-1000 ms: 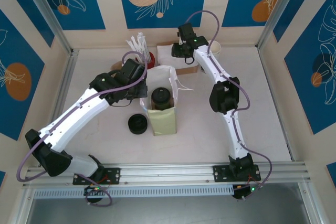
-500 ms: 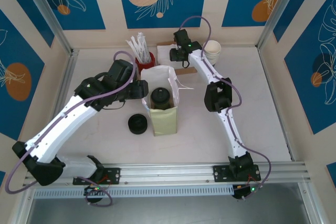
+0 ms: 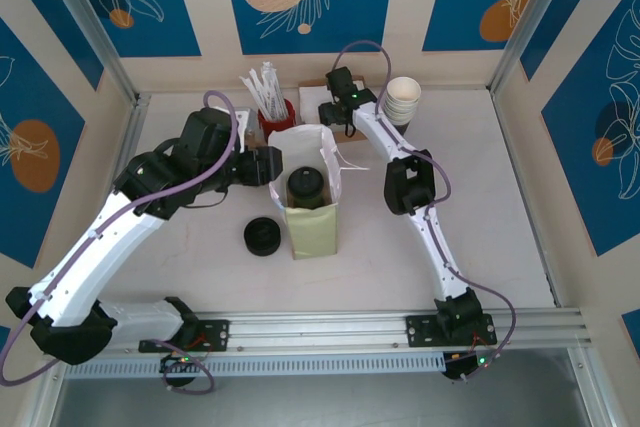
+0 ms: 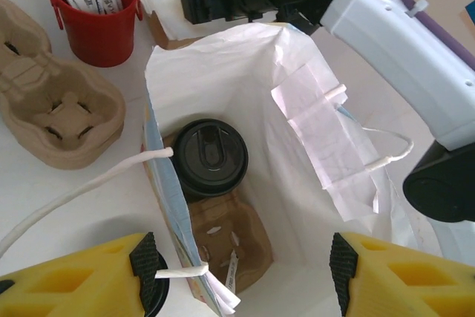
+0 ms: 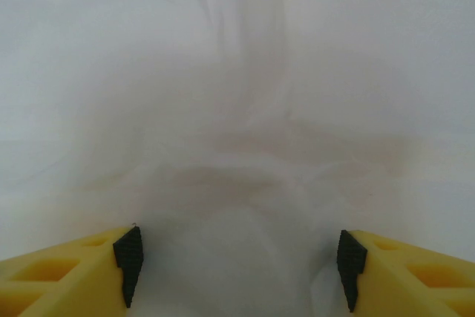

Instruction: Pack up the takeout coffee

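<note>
So the takeout coffee (image 4: 211,157) is sitting upright inside the white paper bag (image 4: 245,64), in a cardboard carrier (image 4: 230,239) at the bottom. The bag is standing around the middle of the table (image 3: 480,197), a bit toward the far edge. The left gripper (image 4: 243,269) is hovering over the bag's mouth, fingers spread wide, holding nothing. The right gripper (image 5: 237,265) is gaping too, facing blurry white paper at the bag's far side.

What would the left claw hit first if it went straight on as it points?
Likely the near rim of the white paper bag, or the cardboard cup carrier inside it; depth is unclear.
</note>
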Controlling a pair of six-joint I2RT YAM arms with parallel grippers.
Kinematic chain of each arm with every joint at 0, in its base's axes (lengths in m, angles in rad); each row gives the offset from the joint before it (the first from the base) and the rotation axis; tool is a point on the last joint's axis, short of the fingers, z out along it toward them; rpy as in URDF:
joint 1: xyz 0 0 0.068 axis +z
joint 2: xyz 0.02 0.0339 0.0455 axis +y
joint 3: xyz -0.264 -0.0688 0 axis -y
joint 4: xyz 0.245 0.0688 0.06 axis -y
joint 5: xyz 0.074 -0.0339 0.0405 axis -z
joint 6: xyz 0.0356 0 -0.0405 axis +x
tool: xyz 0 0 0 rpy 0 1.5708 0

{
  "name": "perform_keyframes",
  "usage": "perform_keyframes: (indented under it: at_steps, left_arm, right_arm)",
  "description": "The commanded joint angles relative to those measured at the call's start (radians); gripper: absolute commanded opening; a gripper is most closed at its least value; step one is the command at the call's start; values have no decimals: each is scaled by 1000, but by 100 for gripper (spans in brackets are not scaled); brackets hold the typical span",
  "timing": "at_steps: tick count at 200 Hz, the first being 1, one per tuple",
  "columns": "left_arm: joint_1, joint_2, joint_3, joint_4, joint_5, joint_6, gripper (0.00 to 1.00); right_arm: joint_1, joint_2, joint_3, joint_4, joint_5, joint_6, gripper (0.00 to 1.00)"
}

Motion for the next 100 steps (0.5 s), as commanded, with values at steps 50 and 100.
perform_keyframes:
  at_steps: [50, 100]
  left_arm:
    - [-10, -68, -16, -10, 2, -8, 61]
    - [-10, -71, -37, 6, 16, -27, 58]
  right_arm:
    - [1, 36, 40, 8, 13, -14, 64]
    - [-6, 15, 48, -6, -36, 2, 44]
